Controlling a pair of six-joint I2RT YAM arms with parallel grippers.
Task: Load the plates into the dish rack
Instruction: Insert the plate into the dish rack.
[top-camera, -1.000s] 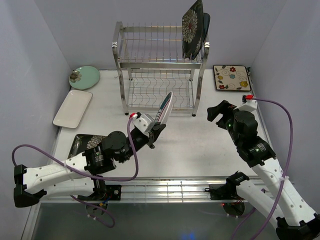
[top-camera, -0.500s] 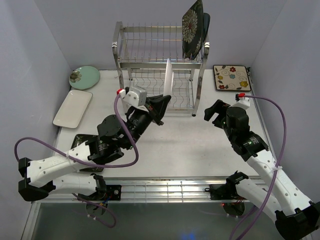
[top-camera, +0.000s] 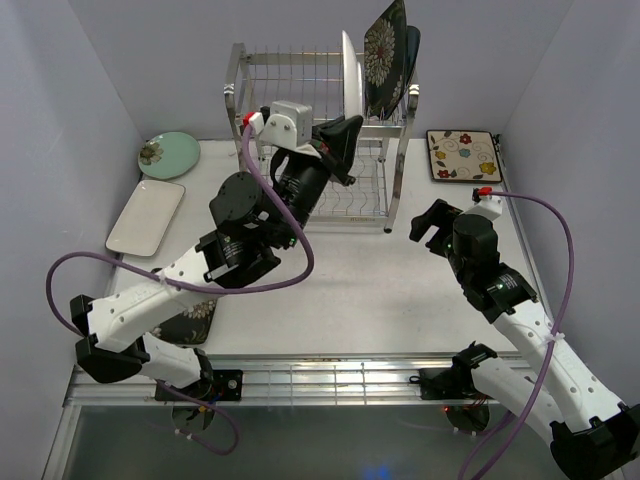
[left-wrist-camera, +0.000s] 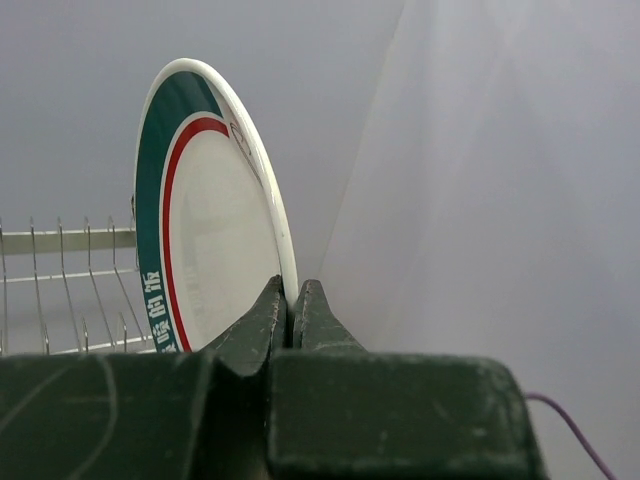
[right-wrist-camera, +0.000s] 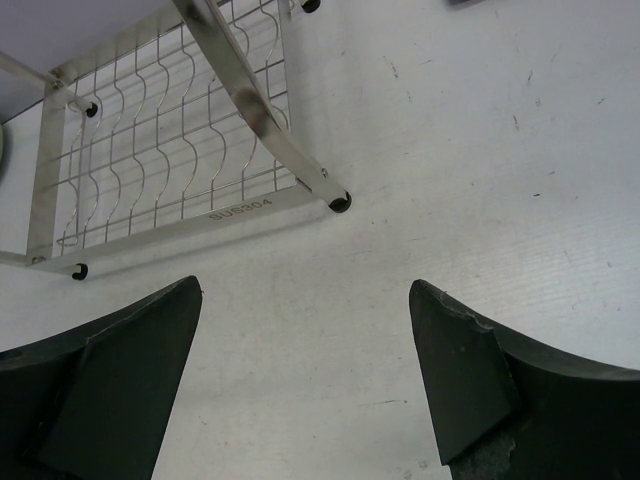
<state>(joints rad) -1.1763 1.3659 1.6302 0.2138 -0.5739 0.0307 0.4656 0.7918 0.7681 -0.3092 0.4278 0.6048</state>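
Two plates, a dark floral square plate (top-camera: 383, 55) and a teal plate (top-camera: 413, 45) behind it, stand in the dish rack (top-camera: 245, 110)'s top tier, the left gripper (left-wrist-camera: 290, 292) pinches the teal-rimmed round plate (left-wrist-camera: 215, 240) upright beside them, four others lie on the table (top-camera: 380, 290), the right gripper (right-wrist-camera: 305, 290) gapes empty, and the rack's base bears a stamp (right-wrist-camera: 240, 208) reading "SUS304", while the held plate's rim lettering is unreadable.

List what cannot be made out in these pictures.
- Top view: dark floral plate on the table, mostly under the left arm.
- Top view: teal plate in the dish rack, mostly behind the upright floral plate.
- Left wrist view: teal-rimmed plate's lower edge, behind the left gripper.
- Right wrist view: rack's upper tier, cut off by the top edge.
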